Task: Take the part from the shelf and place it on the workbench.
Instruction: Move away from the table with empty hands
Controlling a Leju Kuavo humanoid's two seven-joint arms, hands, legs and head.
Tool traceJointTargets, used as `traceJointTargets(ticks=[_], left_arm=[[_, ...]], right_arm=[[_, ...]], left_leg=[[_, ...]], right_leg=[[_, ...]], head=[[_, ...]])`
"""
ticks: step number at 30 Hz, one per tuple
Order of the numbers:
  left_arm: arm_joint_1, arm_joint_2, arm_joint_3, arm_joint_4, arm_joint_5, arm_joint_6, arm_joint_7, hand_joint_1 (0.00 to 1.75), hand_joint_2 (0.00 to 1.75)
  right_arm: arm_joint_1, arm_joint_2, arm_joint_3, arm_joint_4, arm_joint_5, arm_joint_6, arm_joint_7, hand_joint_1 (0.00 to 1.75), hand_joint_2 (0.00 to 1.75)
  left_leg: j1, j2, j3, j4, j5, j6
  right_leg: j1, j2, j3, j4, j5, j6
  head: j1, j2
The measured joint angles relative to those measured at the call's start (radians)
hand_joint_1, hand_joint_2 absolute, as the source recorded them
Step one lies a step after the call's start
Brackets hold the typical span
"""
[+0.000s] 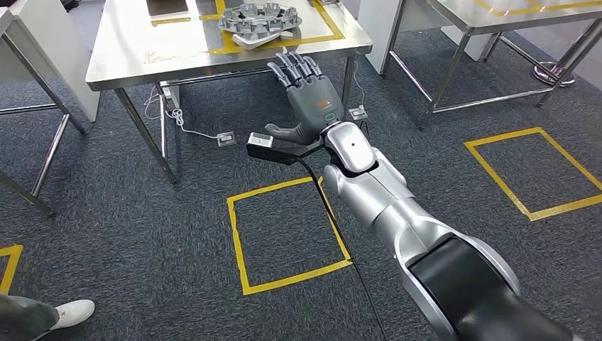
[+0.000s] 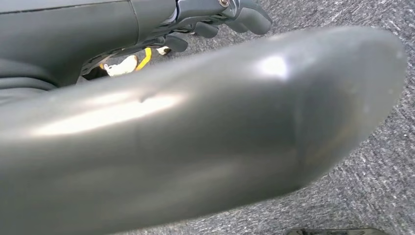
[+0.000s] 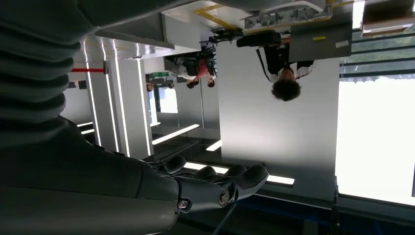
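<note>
Already the part [image 1: 260, 20] lies on the worktop [image 1: 135, 50], a steel table standing on the grey carpet [image 1: 142, 227]. It sits inside a rectangle of yellow tape [image 1: 312, 39] on the steel top, close to the near edge, and it looks flat and not tilted. It is a round grey piece with many cells around a ring, and a pale piece shows under its near side. Nothing holds it.

The right arm [image 1: 397, 213] reaches forward from the lower right of the head view, silver with a black cover near the shoulder. A black cable [image 1: 334, 220] hangs from its wrist down toward the floor. On the carpet below the arm there is a yellow tape square [image 1: 284, 234], and another one [image 1: 532, 170] lies well apart to the right.

The right hand [image 1: 307, 89] is just in front of the worktop edge and a little lower than the part, not touching it. Its fingers [image 1: 297, 67] are stretched and a little apart, the thumb out to the side, and it holds nothing. The right wrist view shows the same hand with nothing in it.

The left hand [image 2: 220, 17] shows in part in the left wrist view, behind a big grey curved body; whether its fingers are spread or curled cannot be told.

So the placing seems done, and probably only pulling the arm back is left.
</note>
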Motion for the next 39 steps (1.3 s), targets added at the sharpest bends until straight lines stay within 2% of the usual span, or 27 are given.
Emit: traceJointTargets(ticks=[1, 2, 5, 7, 11, 16, 33, 37, 39], left_arm=[[0.000, 0.000, 0.000, 0.000, -0.001, 0.000, 0.000, 0.00, 0.00], [-0.001, 0.001, 0.000, 0.000, -0.002, 0.000, 0.000, 0.00, 0.00], [0.000, 0.002, 0.000, -0.001, -0.003, 0.000, 0.000, 0.00, 0.00], [0.000, 0.003, 0.001, -0.001, -0.003, 0.000, 0.000, 0.00, 0.00], [0.000, 0.005, 0.001, -0.001, -0.003, 0.000, 0.000, 0.00, 0.00], [0.000, 0.006, 0.001, -0.001, -0.003, 0.000, 0.000, 0.00, 0.00], [0.000, 0.007, 0.001, 0.000, -0.023, -0.017, 0.022, 0.00, 0.00], [0.000, 0.007, 0.001, 0.000, -0.022, -0.017, 0.022, 0.00, 0.00], [0.000, 0.007, 0.001, 0.000, -0.020, -0.017, 0.024, 0.00, 0.00]], right_arm=[[-0.001, 0.000, 0.000, 0.000, -0.001, -0.002, 0.001, 0.00, 0.00], [-0.002, 0.000, 0.000, 0.000, -0.001, -0.003, 0.001, 0.00, 0.00], [-0.001, -0.001, 0.000, 0.001, -0.001, -0.004, 0.002, 0.00, 0.00], [-0.001, -0.002, -0.001, 0.001, -0.001, -0.004, 0.002, 0.00, 0.00], [-0.001, -0.002, -0.001, 0.002, -0.001, -0.004, 0.002, 0.00, 0.00], [-0.001, -0.003, -0.001, 0.003, -0.001, -0.004, 0.002, 0.00, 0.00], [0.004, -0.024, -0.026, 0.004, -0.040, 0.018, -0.017, 0.00, 0.00], [0.004, -0.026, -0.028, 0.004, -0.038, 0.019, -0.013, 0.00, 1.75], [0.004, -0.027, -0.028, 0.005, -0.033, 0.020, -0.009, 0.00, 1.75]], left_leg=[[-0.001, 0.000, -0.002, -0.001, 0.004, -0.006], [-0.002, 0.001, -0.003, -0.001, 0.001, -0.006], [-0.003, 0.001, -0.004, -0.007, 0.000, -0.001], [-0.002, 0.001, -0.003, -0.016, 0.017, -0.011], [-0.001, 0.001, -0.004, -0.026, 0.033, -0.025], [0.000, 0.001, -0.004, -0.028, 0.036, -0.029], [0.000, 0.001, -0.007, -0.027, 0.038, -0.029], [0.000, 0.001, -0.007, -0.027, 0.039, -0.030], [0.000, 0.001, -0.007, -0.027, 0.039, -0.030]], right_leg=[[0.003, 0.000, 0.030, -0.049, 0.008, -0.005], [0.005, 0.001, 0.042, -0.074, 0.010, -0.007], [0.008, 0.001, 0.039, -0.080, 0.021, -0.013], [0.010, 0.001, 0.033, -0.080, 0.027, -0.023], [0.010, 0.002, 0.025, -0.079, 0.034, -0.030], [0.012, 0.002, 0.024, -0.078, 0.035, -0.032], [0.011, 0.002, 0.022, -0.078, 0.039, -0.032], [0.011, 0.002, 0.021, -0.078, 0.039, -0.032], [0.011, 0.002, 0.021, -0.078, 0.039, -0.032]], head=[[0.000, 0.000], [-0.001, 0.000], [-0.002, 0.000], [-0.002, 0.000], [-0.002, 0.000], [-0.002, 0.000], [-0.002, 0.000], [-0.002, 0.000], [-0.002, 0.000]])
